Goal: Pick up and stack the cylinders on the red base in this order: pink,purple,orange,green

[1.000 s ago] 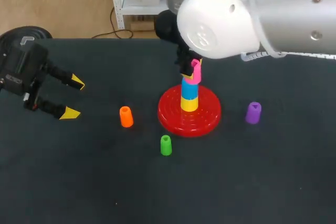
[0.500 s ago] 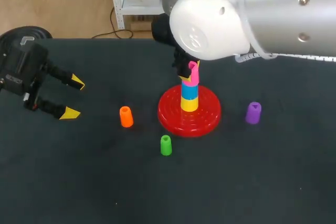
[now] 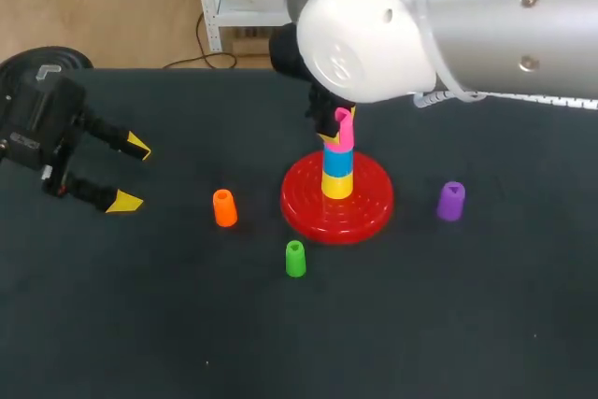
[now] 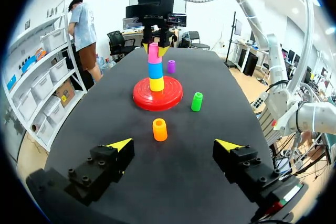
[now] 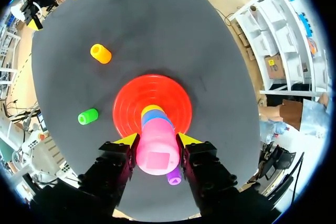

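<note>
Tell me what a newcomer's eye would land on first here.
First, the bright stack in the middle: yellow cylinder, blue cylinder and pink cylinder on the red base, with the right gripper and its fingers clamped on the pink one from both sides. Then the loose orange cylinder and green cylinder left of and in front of the base, the purple cylinder to its right, and the left gripper open at far left.

You have a dark, near-black matte table point(image 3: 187, 343) filling the head view. Around its middle, a little nearer the far edge than the near one, a short yellow plastic cylinder point(image 3: 337, 186) stands upright. A short blue plastic cylinder point(image 3: 337, 162) sits squarely on top of it, touching. A tiny pale speck point(image 3: 207, 362) lies toward the near edge, left of the middle; you cannot tell what it is.
</note>
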Motion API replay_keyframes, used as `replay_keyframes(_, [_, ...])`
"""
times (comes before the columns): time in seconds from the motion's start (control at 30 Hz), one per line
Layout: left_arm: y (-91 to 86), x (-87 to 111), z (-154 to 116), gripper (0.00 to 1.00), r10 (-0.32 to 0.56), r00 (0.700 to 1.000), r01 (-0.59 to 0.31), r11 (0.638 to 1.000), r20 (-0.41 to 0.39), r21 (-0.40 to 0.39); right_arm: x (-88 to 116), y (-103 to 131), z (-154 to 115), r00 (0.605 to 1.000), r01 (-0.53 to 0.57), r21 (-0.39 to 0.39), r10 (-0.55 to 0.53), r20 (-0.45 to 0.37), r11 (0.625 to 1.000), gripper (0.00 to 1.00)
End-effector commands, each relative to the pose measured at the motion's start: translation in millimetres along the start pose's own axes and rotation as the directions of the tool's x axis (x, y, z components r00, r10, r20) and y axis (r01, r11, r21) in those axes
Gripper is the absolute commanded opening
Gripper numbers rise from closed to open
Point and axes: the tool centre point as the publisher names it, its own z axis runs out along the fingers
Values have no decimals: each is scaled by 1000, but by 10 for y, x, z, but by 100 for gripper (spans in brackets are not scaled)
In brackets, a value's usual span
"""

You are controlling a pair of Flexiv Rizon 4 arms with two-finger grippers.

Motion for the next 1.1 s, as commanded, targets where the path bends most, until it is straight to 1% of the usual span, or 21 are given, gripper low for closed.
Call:
replay_keyframes(0.03, [5, 12, 0, 100, 2, 1000, -2, 1000, 2, 1, -31, -24, 63, 1000, 2, -10, -3, -7, 1000, 0])
replay_keyframes(0.33, [5, 12, 0, 100, 2, 1000, -2, 1000, 2, 1, -2, -57, 112, 1000, -7, -32, 6, -13, 999, 0])
replay_keyframes(0.7, [5, 12, 0, 100, 2, 1000, -2, 1000, 2, 1, 13, -63, 157, 1000, -16, -34, 15, -15, 999, 0])
replay_keyframes(0.83, [5, 12, 0, 100, 2, 1000, -2, 1000, 2, 1, 26, -58, 131, 1000, -21, -25, 21, 2, 999, 0])
replay_keyframes(0.87, [5, 12, 0, 100, 2, 1000, -2, 1000, 2, 1, 31, -50, 109, 1000, -21, -22, 21, 17, 1000, 18])
replay_keyframes(0.9, [5, 12, 0, 100, 2, 1000, -2, 1000, 2, 1, 36, -45, 93, 999, -23, -16, 23, 24, 1000, 100])
replay_keyframes(1.1, [5, 12, 0, 100, 2, 1000, -2, 1000, 2, 1, 75, -24, 3, 998, -44, 20, 43, 55, 999, 100])
